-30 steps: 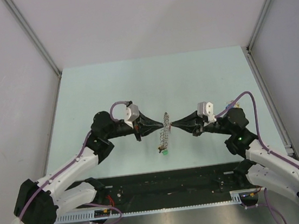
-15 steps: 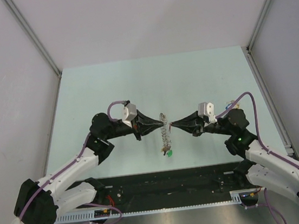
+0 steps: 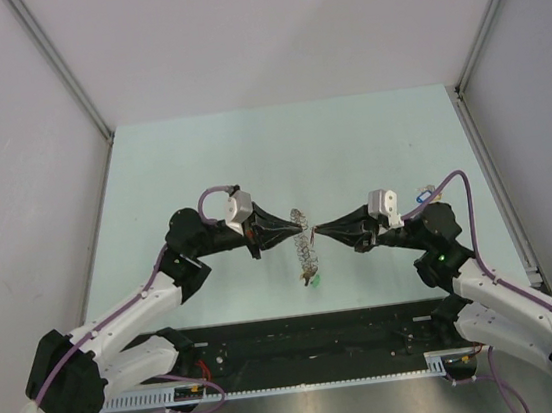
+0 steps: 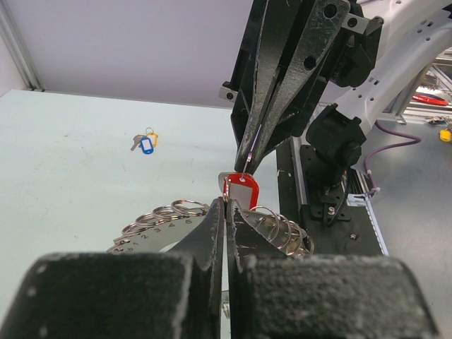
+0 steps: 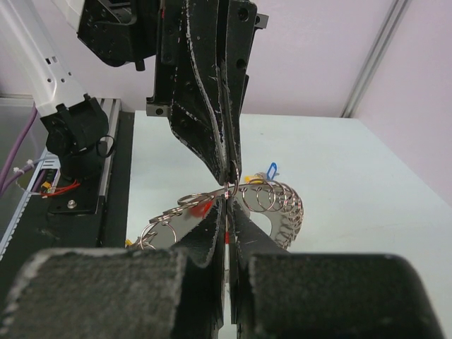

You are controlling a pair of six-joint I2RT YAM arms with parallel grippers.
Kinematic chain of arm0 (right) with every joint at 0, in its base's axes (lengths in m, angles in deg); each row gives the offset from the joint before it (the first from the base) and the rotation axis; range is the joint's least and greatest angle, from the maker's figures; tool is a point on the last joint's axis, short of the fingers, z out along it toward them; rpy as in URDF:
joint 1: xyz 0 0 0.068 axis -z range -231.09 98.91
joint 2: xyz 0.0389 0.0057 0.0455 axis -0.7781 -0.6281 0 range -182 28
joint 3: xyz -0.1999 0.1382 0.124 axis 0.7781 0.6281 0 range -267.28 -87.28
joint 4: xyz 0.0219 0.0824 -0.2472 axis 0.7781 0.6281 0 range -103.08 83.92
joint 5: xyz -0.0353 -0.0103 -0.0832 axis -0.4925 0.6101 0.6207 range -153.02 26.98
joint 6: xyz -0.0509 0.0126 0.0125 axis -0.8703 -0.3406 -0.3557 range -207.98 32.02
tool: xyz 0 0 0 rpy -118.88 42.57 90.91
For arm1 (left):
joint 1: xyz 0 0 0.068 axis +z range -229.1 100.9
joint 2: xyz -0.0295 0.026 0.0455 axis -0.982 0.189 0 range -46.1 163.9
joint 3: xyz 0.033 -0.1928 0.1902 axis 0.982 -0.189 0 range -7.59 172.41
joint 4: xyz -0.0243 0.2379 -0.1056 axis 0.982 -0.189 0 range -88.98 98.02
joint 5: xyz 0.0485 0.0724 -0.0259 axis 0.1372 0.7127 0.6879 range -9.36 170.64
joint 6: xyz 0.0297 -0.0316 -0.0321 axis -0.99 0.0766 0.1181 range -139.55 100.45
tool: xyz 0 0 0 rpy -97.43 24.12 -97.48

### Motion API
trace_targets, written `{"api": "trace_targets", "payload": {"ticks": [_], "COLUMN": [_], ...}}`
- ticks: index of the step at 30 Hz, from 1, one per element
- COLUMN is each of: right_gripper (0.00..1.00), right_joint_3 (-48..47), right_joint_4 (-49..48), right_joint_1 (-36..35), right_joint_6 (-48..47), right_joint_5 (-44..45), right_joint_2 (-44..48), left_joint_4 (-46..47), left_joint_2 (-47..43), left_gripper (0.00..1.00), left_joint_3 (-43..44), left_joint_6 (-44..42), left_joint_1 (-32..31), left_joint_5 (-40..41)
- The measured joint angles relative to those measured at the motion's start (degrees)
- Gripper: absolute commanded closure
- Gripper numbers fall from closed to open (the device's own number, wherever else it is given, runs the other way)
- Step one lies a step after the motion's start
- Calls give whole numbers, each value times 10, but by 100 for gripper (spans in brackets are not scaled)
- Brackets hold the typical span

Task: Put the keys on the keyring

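Note:
The keyring (image 3: 304,247), a curved silvery plate lined with several small rings, hangs above the table between both gripper tips. My left gripper (image 3: 303,233) is shut on its edge, which shows in the left wrist view as the keyring (image 4: 152,222) spreading to both sides of my left gripper (image 4: 227,205). My right gripper (image 3: 317,232) faces it tip to tip and is shut on a key with a red head (image 4: 241,192). A green-headed key (image 3: 311,280) dangles from the keyring's low end. In the top view my right gripper (image 5: 227,205) is just short of the keyring (image 5: 279,203).
A blue-headed key and a yellow-headed key (image 4: 145,143) lie together on the pale green table (image 3: 200,165), to the right near the right wrist (image 3: 422,191). The black base rail (image 3: 312,338) runs along the near edge. Grey walls enclose the table.
Both gripper tips and the keyring drifted slightly. The keyring's upper end swung left, and the green key at the bottom shifted a little right.

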Motion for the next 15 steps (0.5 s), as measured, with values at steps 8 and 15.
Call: {"api": "trace_targets", "payload": {"ticks": [8, 15], "right_gripper": [100, 100], "right_joint_3": [1, 2], "right_joint_4": [-7, -9], "right_joint_1": [-3, -3], "right_joint_6": [4, 5], "right_joint_5": [12, 17], "right_joint_2": [0, -2], "left_joint_4": [0, 0], "left_joint_2": [0, 1], "left_gripper": [99, 100], "left_joint_3": [0, 0], "left_joint_6": [1, 5], "left_joint_1": [0, 0], "left_joint_5": [-6, -11]}}
